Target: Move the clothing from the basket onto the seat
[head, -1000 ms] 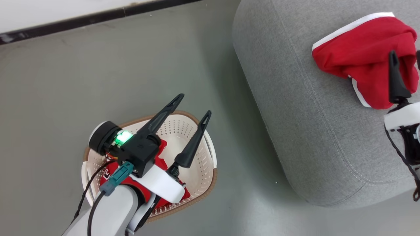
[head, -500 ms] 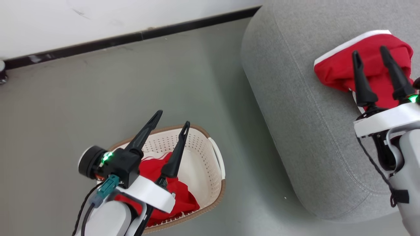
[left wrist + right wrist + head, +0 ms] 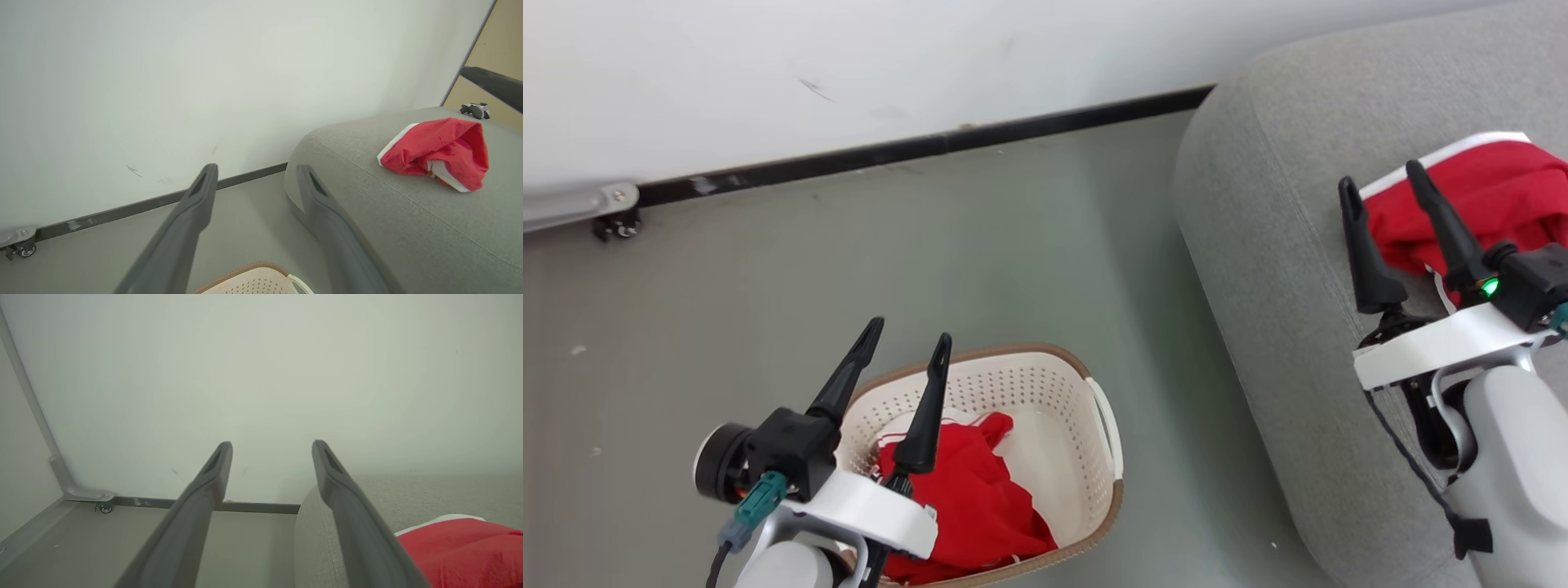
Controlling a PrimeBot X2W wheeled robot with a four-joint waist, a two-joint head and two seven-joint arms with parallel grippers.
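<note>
here's the picture: one bright red fabric garment with white edge trim (image 3: 1494,192) lies bunched on top of the large light-grey upholstered sofa (image 3: 1274,269), so half the job looks done. the other bright red garment (image 3: 968,498) sits crumpled inside the oval cream-white perforated plastic basket with the brown rim (image 3: 1013,353), down on the grey floor (image 3: 931,245) near the sofa's rounded end. the left pincer (image 3: 908,333) hovers above the basket's left side, fingers spread wide, nothing between them. the right pincer (image 3: 1380,175) hangs over the sofa just beside the trimmed garment, also spread and empty, with one finger crossing in front of the red cloth in the head view. my read: next comes a reach down for the basket garment, and that's where it can slip. pinch only a thin fold and the cloth may slide out mid-carry, landing on the floor in the gap between basket and sofa. dig too deep and a fingertip could catch the perforated wall or the rim, dragging or tipping that light-looking basket. and a loose drop near the sofa's curved edge could let the fabric slide off.
</note>
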